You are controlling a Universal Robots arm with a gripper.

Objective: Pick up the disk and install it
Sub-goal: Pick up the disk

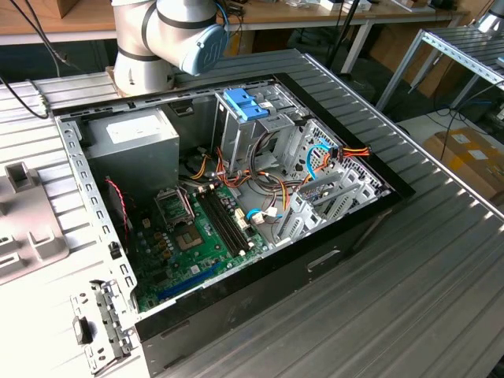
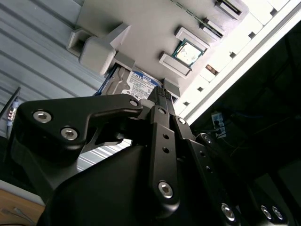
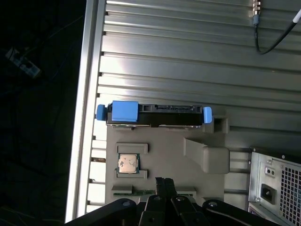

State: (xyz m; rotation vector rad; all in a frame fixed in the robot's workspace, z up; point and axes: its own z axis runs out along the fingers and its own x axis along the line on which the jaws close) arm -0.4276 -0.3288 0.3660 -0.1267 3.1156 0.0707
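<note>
**A:** Where is the disk (image 3: pixel 153 114) sitting?

**B:** In a slot of the grey fixture (image 3: pixel 155 150), at the edge that meets the ribbed table (image 3: pixel 188 47). It looks to stand on its long edge, though I can't judge how far it leans. Its blue tab (image 3: pixel 124 111) is near one end. In the exterior view the fixture lies at that view's left, just beside the open computer case (image 1: pixel 260 283).

**A:** And the gripper (image 3: pixel 164 180)?

**B:** It hangs above the fixture, well apart from the disk, with a CPU chip (image 3: pixel 127 163) off to one side. The jaws are pressed together and hold nothing.

**A:** So how should the approach be done?

**B:** I'd say the jaws need to open wider than the disk's thin side before they go low. They should be centred on the grey body between the two blue ends, not on the tab, which may flex. A straight descent would keep the fingers off the fixture's raised blocks, and a grip across the flat faces should stop the disk swinging.
</note>
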